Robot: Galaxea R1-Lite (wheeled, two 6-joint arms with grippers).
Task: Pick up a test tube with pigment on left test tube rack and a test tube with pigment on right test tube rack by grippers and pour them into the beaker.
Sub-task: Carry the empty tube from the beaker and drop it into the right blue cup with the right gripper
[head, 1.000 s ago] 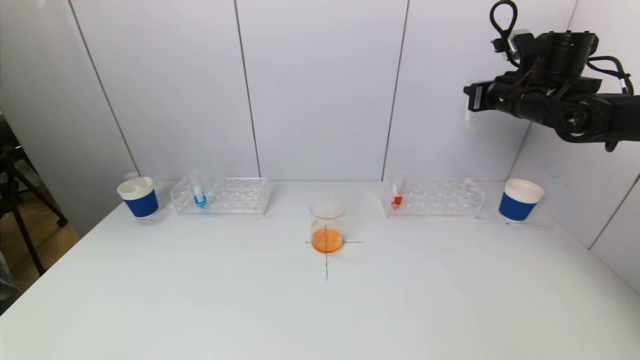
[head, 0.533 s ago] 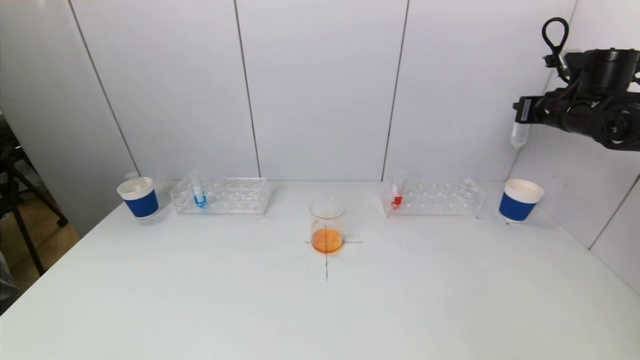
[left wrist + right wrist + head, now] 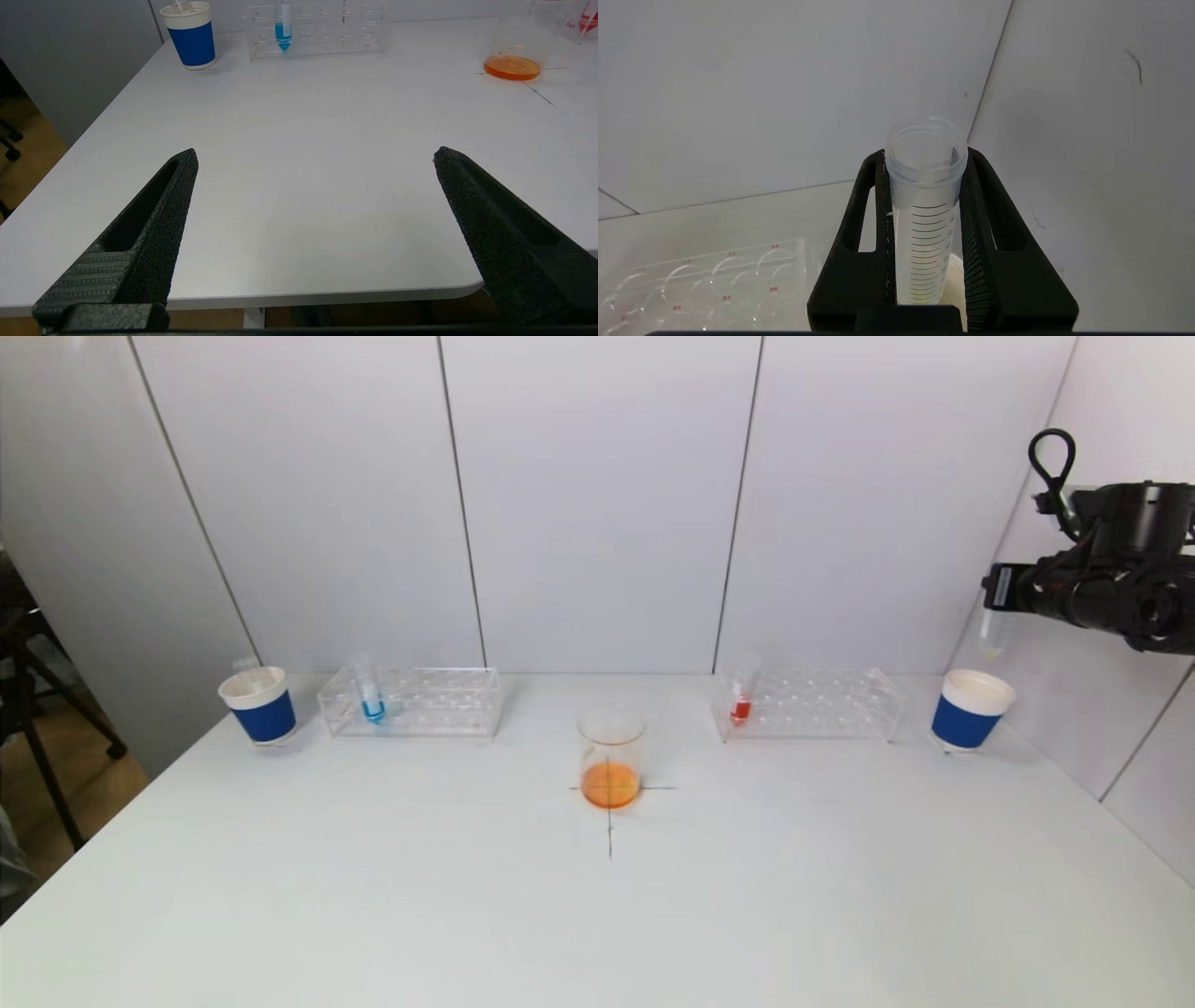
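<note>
Right gripper (image 3: 995, 607) has shifted further right and lower than half a second ago, now hanging above the right blue paper cup (image 3: 971, 709) at roughly 2 o'clock from the beaker (image 3: 611, 756), fingers (image 3: 973, 224) clamped on an empty, upright graduated test tube (image 3: 924, 205). Left gripper (image 3: 315, 156) is raised near the table (image 3: 299, 186) edge, spread wide and holding nothing. Unchanged: blue-pigment tube (image 3: 371, 695) in left rack (image 3: 411, 702) at 10 o'clock, red-pigment tube (image 3: 742, 695) in right rack (image 3: 808, 703), orange liquid in beaker.
</note>
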